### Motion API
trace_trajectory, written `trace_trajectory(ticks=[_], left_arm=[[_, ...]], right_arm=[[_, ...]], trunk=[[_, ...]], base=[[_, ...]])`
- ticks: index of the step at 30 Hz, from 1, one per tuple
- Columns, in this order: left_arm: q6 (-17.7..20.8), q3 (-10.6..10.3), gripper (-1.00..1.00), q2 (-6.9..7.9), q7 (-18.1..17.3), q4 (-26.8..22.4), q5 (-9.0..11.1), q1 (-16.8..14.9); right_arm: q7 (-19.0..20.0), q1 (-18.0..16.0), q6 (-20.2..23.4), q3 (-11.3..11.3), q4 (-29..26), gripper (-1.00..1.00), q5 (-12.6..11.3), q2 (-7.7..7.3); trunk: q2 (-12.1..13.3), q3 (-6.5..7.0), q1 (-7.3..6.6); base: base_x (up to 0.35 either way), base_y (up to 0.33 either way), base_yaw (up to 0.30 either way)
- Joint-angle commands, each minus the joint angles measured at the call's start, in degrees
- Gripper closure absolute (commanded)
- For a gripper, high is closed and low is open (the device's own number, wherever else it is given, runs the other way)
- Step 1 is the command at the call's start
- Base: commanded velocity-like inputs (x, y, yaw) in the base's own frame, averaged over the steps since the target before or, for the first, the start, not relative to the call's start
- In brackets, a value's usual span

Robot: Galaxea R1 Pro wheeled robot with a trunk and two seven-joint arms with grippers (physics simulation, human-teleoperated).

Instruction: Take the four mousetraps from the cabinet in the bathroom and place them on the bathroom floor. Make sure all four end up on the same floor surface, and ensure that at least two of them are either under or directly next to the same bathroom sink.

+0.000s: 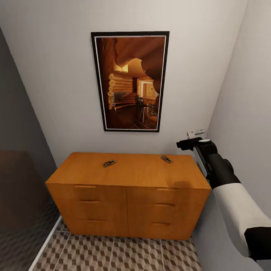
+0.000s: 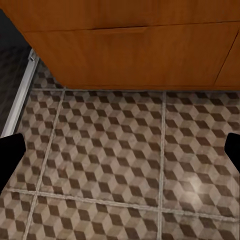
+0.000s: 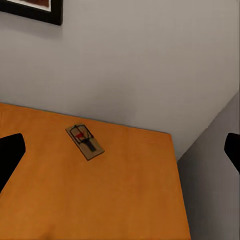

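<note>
Two mousetraps (image 1: 109, 163) (image 1: 166, 159) seen on cabinet (image 1: 128, 195) top. Right gripper (image 3: 120, 150) held above right-hand trap, fingers apart, empty. Risk judged: thin board pushed toward wall or edge, spring bar snagged.

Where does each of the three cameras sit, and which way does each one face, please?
Head view: high up, facing forward and down at the cabinet, framed picture and two mousetraps; the right arm shows.
Left wrist view: low, facing the bathroom floor and cabinet base; dark fingertips at the edges.
Right wrist view: above the cabinet top, facing the right-hand mousetrap; fingertips at the edges.
Shared: head and right wrist views both show that mousetrap.
</note>
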Motion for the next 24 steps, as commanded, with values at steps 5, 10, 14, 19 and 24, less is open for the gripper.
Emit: trace_trajectory(ticks=[5,10,14,19,24], left_arm=[[-0.4,-0.5,-1.00,-0.05,0.0,0.2,0.6,-0.1],[-0.4,-0.5,-1.00,-0.05,0.0,0.2,0.6,-0.1],[-0.4,-0.5,-1.00,-0.05,0.0,0.2,0.6,0.0],[-0.4,-0.5,-1.00,-0.04,0.0,0.2,0.6,0.0],[-0.4,-0.5,-1.00,-0.04,0.0,0.2,0.6,0.1]], right_arm=[[3.6,0.0,0.2,0.1,1.4,-1.00,0.4,-0.19],[7.8,0.0,0.1,0.0,3.4,-1.00,0.4,-0.30],[9.6,0.0,0.0,0.0,4.6,-1.00,0.5,-0.46],[11.4,0.1,-0.1,0.0,5.5,-1.00,0.5,-1.10],[14.1,0.1,-0.1,0.0,5.7,-1.00,0.5,-2.10]], trunk=[[-0.1,-0.13,0.07],[-0.1,-0.13,0.07],[-0.1,-0.13,0.07],[-0.1,-0.13,0.07],[-0.1,-0.13,0.07]], base=[[0.184,0.000,0.000],[0.052,0.000,0.000],[0.017,0.000,0.000],[0.006,0.000,0.000],[0.001,0.000,0.000]])
